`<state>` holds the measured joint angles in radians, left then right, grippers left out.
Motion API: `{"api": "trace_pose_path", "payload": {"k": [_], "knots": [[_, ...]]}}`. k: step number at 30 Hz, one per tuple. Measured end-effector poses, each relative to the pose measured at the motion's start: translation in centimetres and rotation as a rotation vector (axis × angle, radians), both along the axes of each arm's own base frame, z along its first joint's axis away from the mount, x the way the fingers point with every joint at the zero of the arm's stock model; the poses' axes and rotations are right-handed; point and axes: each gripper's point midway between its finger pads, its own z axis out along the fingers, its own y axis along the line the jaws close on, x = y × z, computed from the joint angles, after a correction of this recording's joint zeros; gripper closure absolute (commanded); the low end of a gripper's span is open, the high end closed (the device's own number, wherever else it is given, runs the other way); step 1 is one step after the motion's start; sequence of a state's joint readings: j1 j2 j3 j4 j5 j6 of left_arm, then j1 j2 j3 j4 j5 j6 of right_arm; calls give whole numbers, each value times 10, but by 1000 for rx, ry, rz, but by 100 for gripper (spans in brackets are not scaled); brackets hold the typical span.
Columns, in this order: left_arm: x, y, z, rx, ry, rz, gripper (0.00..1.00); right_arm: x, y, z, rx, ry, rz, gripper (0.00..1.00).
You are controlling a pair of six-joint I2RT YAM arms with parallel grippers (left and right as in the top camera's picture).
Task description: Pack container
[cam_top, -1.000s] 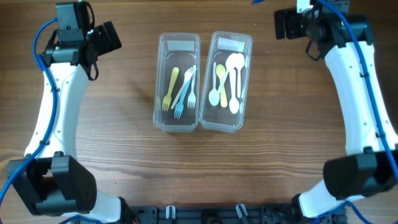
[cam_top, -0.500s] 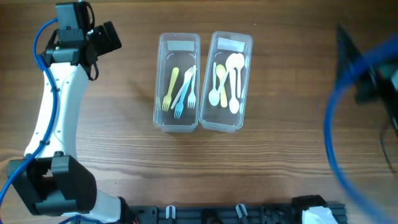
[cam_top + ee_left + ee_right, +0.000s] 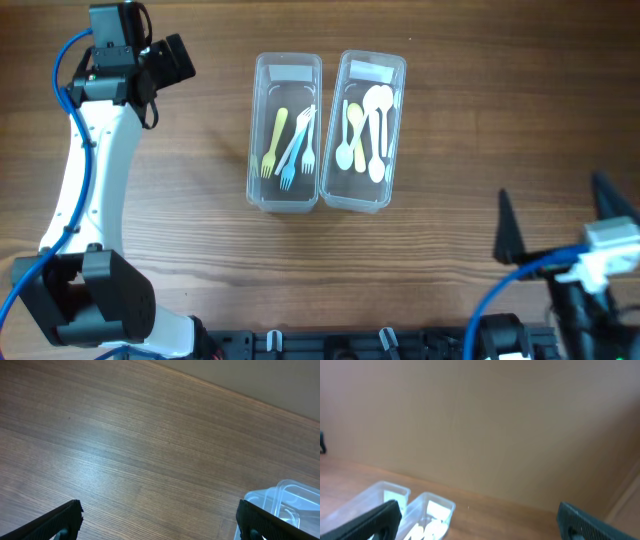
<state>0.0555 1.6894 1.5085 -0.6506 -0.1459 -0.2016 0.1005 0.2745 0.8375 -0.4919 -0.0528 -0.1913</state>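
Two clear plastic containers stand side by side on the wooden table. The left container [image 3: 286, 132] holds yellow, white and blue forks [image 3: 291, 148]. The right container [image 3: 364, 130] holds yellow and white spoons [image 3: 366, 130]. My left gripper [image 3: 170, 60] is open and empty at the far left, over bare wood [image 3: 157, 522], with a container corner [image 3: 285, 502] at its right. My right gripper [image 3: 555, 215] is open and empty at the middle right, fingertips pointing level toward the far side. In the right wrist view it [image 3: 480, 520] faces the wall, with both containers [image 3: 415, 515] low at left.
A plain beige wall [image 3: 485, 425] fills most of the right wrist view. The table's far edge [image 3: 240, 395] shows in the left wrist view. A black rail [image 3: 330, 345] runs along the table's front edge.
My right arm has swung fast from the far right corner back to the middle right, with its gripper now pointing level. The left arm and both containers have not moved.
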Motion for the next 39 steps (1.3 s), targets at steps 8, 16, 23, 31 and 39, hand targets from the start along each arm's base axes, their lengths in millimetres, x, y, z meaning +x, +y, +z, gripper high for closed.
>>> {"api": "trace_pose_path", "payload": {"k": [8,16,23,31,39], "knots": [[0,0,0,0,0,0,0,47,5,-106,19,-9,1,0],[0,0,0,0,0,-1,0,64,-2,-182,153,46,-42,0],[0,0,0,0,0,-1,0,60,-4,-183,108,-1,-45,0],[0,0,0,0,0,-1,0,63,-16,-198,72,44,-93,0],[0,0,0,0,0,0,0,63,-19,-205,67,70,-103,0]]}}
